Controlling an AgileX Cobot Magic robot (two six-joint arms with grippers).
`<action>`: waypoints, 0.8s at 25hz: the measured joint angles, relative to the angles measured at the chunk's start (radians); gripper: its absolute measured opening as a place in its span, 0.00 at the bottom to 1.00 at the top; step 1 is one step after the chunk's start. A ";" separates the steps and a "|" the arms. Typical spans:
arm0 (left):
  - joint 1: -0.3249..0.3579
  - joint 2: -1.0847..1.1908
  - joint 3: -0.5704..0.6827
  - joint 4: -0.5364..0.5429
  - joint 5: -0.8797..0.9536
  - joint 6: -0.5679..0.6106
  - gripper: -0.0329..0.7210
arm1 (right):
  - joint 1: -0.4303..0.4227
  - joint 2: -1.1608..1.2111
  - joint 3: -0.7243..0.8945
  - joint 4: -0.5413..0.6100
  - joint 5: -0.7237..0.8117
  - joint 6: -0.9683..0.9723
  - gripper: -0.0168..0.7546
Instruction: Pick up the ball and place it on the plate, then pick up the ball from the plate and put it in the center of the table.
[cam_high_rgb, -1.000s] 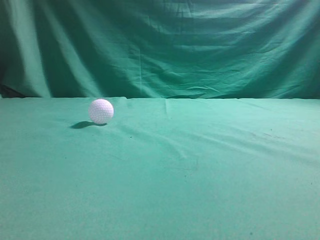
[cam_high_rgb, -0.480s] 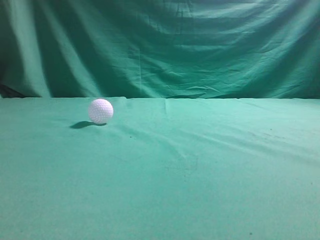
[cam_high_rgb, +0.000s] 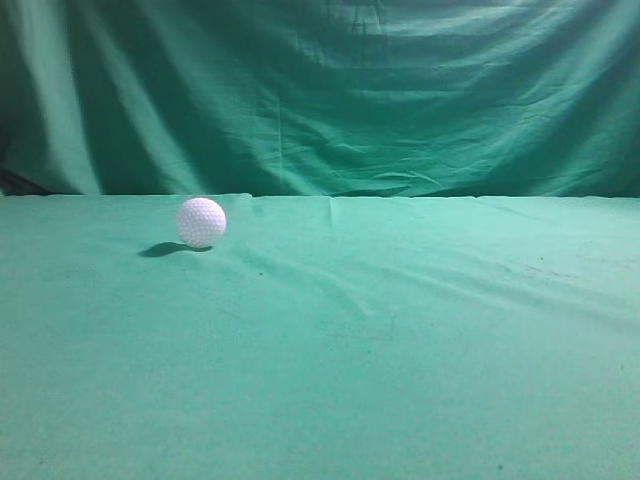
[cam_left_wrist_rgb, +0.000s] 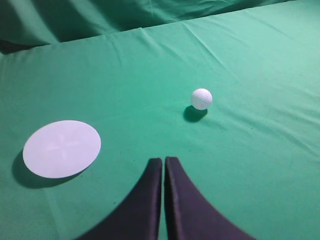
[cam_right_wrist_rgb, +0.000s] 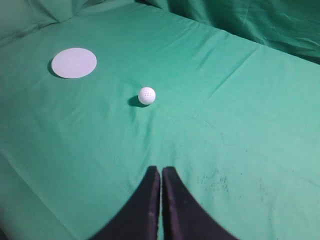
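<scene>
The plate (cam_left_wrist_rgb: 61, 148) lies near the bench's (cam_high_rgb: 420, 380) left edge. The ball (cam_left_wrist_rgb: 201, 98) rests right of it, toward the far edge. Left gripper (cam_left_wrist_rgb: 163, 165), jaws clenched and empty, is nearer: ball ahead-right. Right gripper (cam_right_wrist_rgb: 160, 172), also clenched and empty, has it ahead, slightly left.

Ball (cam_high_rgb: 201, 222) unobstructed on table (cam_high_rgb: 420, 330); plate (cam_left_wrist_rgb: 61, 148) apart.

ball (cam_high_rgb: 201, 222) resting on table (cam_high_rgb: 400, 380), left of centre | backdrop curtain (cam_high_rgb: 350, 90) behind
</scene>
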 joint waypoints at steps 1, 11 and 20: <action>0.000 0.000 0.001 -0.002 -0.006 0.000 0.04 | 0.000 -0.038 0.035 0.002 -0.014 0.000 0.02; 0.000 0.000 0.001 -0.025 -0.024 0.000 0.04 | 0.000 -0.221 0.327 0.052 -0.189 0.007 0.02; 0.000 0.000 0.001 -0.029 -0.024 0.000 0.04 | 0.000 -0.221 0.411 0.078 -0.323 0.043 0.02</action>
